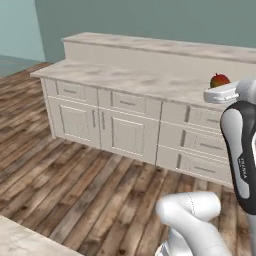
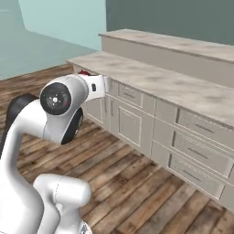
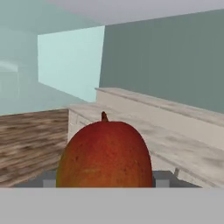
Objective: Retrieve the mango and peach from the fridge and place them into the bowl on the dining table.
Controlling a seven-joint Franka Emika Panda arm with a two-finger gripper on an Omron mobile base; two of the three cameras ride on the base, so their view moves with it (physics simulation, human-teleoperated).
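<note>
Hand view shows a fruit (image 3: 105,155) sitting very close to the camera, just between the gripper (image 3: 105,181) fingers. Its skin is orange-red with a yellow-green tint at the lower left and a small stem on top, so I judge it is the mango. The two fingers are seen as grey blocks at both sides of the fruit, touching it, so the jaws are closed on the mango and carry it in the air.

From the left base view, the same fruit (image 1: 219,80) appears at the end of the white arm (image 1: 240,145), held high, at about the level of the stone counter (image 1: 135,80) with the white cabinets (image 1: 125,132) under it. In the right base view only a small red part of the fruit (image 2: 83,72) can be seen behind the wrist.

My judgement is that the step in hand is the transport of the mango toward the bowl. No bowl can be seen now. A pale stone corner (image 1: 25,240) at the lower left of the left base view may be the dining table, but I cannot say it for sure. The next move calls for bringing the base and arm over the bowl while keeping the grip firm, and releasing only when the fruit is low above the bowl. The peach remains to be fetched after.
</note>
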